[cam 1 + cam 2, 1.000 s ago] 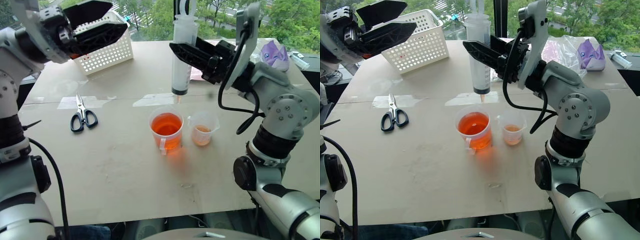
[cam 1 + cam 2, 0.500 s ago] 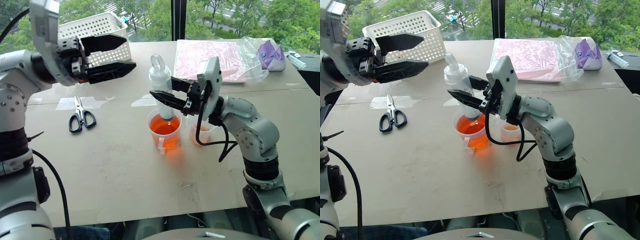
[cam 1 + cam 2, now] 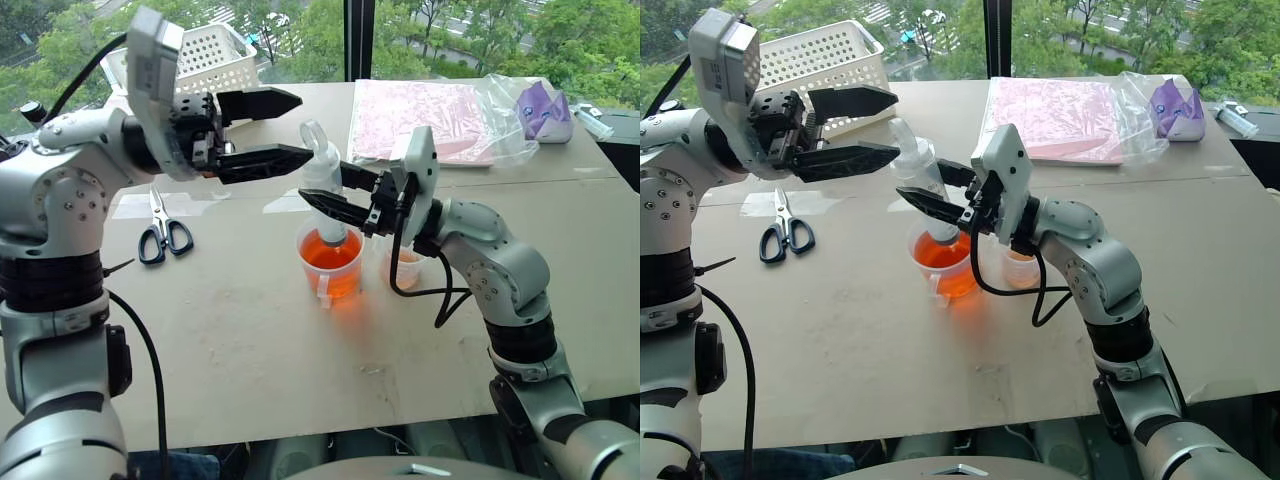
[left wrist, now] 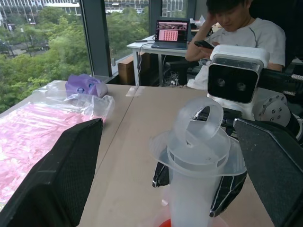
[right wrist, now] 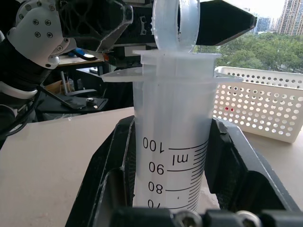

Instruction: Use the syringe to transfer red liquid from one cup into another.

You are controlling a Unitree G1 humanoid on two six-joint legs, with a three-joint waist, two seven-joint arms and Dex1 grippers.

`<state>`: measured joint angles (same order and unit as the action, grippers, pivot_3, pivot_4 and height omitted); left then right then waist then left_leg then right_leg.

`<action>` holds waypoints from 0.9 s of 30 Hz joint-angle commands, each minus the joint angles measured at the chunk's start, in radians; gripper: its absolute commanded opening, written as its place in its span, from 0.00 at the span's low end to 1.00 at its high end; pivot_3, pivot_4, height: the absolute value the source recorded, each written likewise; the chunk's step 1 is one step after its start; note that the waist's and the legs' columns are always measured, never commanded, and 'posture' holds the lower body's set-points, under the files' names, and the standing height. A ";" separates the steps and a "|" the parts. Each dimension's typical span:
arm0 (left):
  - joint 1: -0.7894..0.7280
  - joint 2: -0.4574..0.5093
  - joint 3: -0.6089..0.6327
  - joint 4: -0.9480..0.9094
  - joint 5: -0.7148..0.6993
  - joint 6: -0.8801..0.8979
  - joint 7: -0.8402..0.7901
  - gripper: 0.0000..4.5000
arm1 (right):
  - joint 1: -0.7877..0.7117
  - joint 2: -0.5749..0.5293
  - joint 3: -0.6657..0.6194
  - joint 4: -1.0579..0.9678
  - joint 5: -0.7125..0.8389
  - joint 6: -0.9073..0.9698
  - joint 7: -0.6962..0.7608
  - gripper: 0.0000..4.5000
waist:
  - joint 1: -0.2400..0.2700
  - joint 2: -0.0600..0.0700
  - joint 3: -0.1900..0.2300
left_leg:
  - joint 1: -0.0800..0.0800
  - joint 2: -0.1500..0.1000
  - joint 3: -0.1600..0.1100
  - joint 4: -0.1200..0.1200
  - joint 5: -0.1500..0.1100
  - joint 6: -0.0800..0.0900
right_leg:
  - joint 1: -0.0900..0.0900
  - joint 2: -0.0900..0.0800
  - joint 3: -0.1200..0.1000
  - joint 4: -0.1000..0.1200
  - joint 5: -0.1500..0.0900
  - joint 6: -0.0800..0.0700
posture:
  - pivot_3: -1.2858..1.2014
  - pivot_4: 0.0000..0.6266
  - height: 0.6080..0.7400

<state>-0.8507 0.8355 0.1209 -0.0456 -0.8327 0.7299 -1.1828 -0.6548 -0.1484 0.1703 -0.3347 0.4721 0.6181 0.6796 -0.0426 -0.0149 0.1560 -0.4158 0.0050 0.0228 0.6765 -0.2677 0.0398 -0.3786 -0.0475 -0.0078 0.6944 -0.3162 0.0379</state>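
Large cup (image 3: 332, 262): mid-table, holds red liquid (image 3: 331, 248). Small cup (image 3: 405, 265): just beside it, a little liquid inside. Syringe (image 3: 325, 190): tilted, tip down in the large cup, barrel clamped by the right gripper (image 3: 328, 196). Left gripper (image 3: 290, 128): fingers spread apart, either side of the plunger ring, not touching. Scissors (image 3: 163, 228): flat, well left. Basket (image 3: 205, 52), pink sheet (image 3: 415, 115): far edge.

The beige table (image 3: 250, 330) bears scissors (image 3: 160, 228), a white basket (image 3: 215, 52), two cups (image 3: 330, 262) and a pink sheet (image 3: 420, 115).
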 commanded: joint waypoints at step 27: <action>-0.100 -0.052 0.006 0.100 0.098 -0.063 -0.003 0.01 | -0.014 0.014 -0.007 0.004 0.020 -0.048 -0.026 0.34 | 0.002 0.000 0.000 | 0.000 0.000 0.000 0.000 0.000 0.000 | 0.000 0.000 0.000 0.000 0.000 0.000 | 0.52 0.24 1.00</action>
<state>-0.9063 0.7698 0.0757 0.0212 -0.7755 0.7049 -1.2528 -0.6557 -0.1424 0.1565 -0.2946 0.4714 0.5975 0.6373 -0.0403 -0.0152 0.1561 -0.4158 0.0051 0.0226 0.6770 -0.2677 0.0398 -0.3785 -0.0477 -0.0079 0.6943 -0.3162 0.0379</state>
